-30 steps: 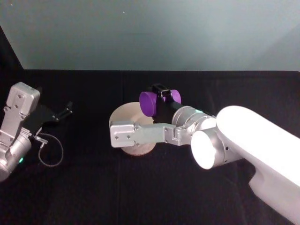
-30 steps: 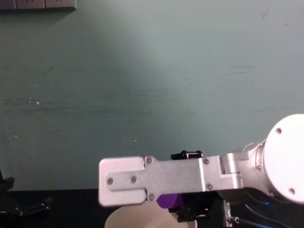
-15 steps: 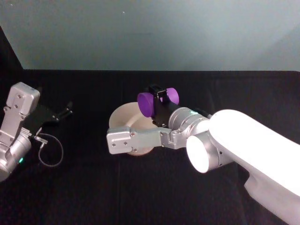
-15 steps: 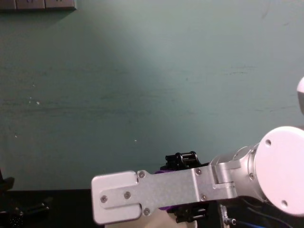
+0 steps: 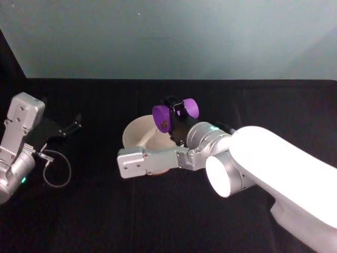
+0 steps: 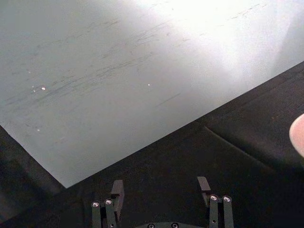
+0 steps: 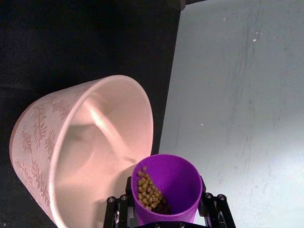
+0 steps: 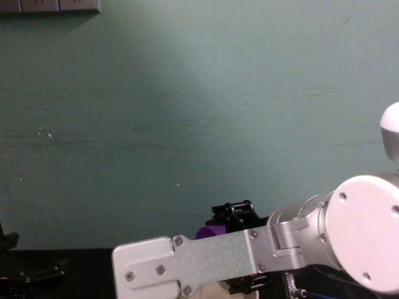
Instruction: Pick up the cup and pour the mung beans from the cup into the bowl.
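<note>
The purple cup (image 5: 169,115) lies tipped on its side above the right rim of the white bowl (image 5: 138,135), with its mouth facing the bowl. My right gripper (image 5: 177,112) is shut on the cup. In the right wrist view, mung beans (image 7: 149,191) sit against the lower wall of the cup (image 7: 173,183), just beside the bowl (image 7: 90,156), which has a leaf pattern outside and looks bare inside. In the chest view a sliver of the cup (image 8: 205,232) shows behind my right arm. My left gripper (image 6: 160,190) is parked far left, open and holding nothing.
A black cloth covers the table, and a teal wall stands behind it. My right forearm link (image 5: 150,158) crosses in front of the bowl. A loop of cable (image 5: 56,171) hangs by the left arm (image 5: 20,137). The bowl's edge (image 6: 298,135) shows in the left wrist view.
My right arm has shifted left and lower. The cup has moved slightly left over the bowl and tipped further toward it. The left arm has not moved.
</note>
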